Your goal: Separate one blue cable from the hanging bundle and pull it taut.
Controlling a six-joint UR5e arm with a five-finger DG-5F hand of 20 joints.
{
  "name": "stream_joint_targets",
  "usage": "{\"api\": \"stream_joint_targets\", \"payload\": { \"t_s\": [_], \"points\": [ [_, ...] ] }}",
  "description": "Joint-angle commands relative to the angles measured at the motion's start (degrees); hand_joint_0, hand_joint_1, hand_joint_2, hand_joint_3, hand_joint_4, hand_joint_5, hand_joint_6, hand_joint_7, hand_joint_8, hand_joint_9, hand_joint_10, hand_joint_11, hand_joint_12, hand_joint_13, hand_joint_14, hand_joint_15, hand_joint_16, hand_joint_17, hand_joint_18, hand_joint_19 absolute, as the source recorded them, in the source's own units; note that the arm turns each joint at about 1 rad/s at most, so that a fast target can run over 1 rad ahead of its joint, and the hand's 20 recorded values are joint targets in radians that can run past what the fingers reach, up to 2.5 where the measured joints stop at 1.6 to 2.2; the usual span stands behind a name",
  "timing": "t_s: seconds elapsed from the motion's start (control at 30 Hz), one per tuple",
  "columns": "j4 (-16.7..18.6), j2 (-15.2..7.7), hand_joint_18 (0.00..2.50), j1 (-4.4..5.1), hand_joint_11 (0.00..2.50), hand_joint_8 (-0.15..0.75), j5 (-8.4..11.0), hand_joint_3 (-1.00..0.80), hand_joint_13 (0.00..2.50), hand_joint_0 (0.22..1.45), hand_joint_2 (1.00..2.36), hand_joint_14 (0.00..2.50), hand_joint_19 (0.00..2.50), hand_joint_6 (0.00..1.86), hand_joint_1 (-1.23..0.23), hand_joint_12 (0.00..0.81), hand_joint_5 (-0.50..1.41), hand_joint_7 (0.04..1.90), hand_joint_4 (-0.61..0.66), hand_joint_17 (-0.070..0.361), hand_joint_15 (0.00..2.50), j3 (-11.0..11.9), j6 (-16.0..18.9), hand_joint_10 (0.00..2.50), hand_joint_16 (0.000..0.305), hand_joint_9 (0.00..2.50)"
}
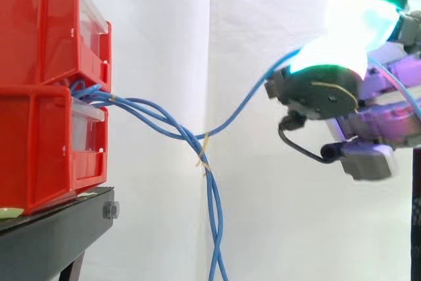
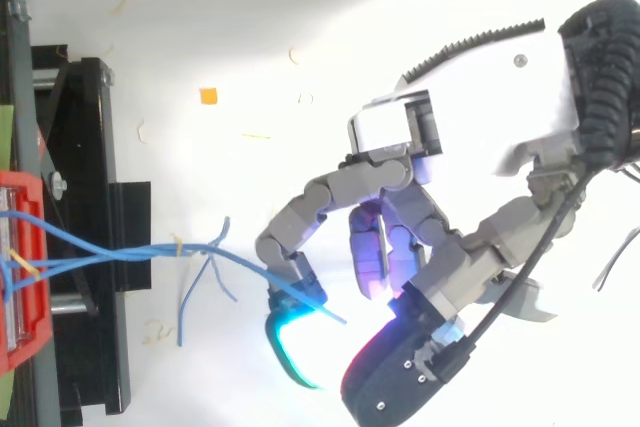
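A bundle of blue cables (image 1: 212,208) comes out between two stacked red bins (image 1: 39,83) at the left, sags, and hangs down at mid-view, bound by a pale tie (image 1: 204,151). One blue cable (image 1: 250,100) leaves the bundle at the tie and rises in a gentle curve to the right, into my hand (image 1: 378,126). From above, this cable (image 2: 240,265) runs from the bins (image 2: 20,277) to my hand (image 2: 400,217), whose fingers are curled round it near a cyan-glowing fingertip (image 2: 290,342). A short length of the cable sticks out past the fingers.
The bins rest on a black stand (image 1: 52,228) at the left, before a white curtain. On the white floor below lie a small orange scrap (image 2: 208,96) and a few pale bits. Loose ends of the bundle (image 2: 195,297) dangle beside the stand (image 2: 95,147).
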Motion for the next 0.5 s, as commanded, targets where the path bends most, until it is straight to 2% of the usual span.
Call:
{"api": "stream_joint_targets", "payload": {
  "t_s": [0.0,0.07,0.47],
  "points": [
    [0.0,0.3,0.77,-0.19,0.67,0.1,-0.08,-0.22,1.41,0.73,1.02,0.03,0.72,0.51,-0.7,0.259,0.13,1.29,0.16,0.094,0.75,0.3,-0.4,0.03,0.042,2.03],
    [-0.1,0.3,0.77,-0.19,0.67,0.1,-0.08,-0.22,1.41,0.73,1.02,0.03,0.72,0.51,-0.7,0.26,0.13,1.29,0.16,0.094,0.75,1.1,-0.4,0.03,0.042,2.03],
    [0.1,0.3,0.77,-0.01,0.65,0.1,-0.17,-0.22,1.4,0.73,1.02,0.03,0.72,0.51,-0.69,0.257,0.13,1.29,0.16,0.094,0.75,1.1,-0.4,0.03,0.042,2.03]
  ]
}}
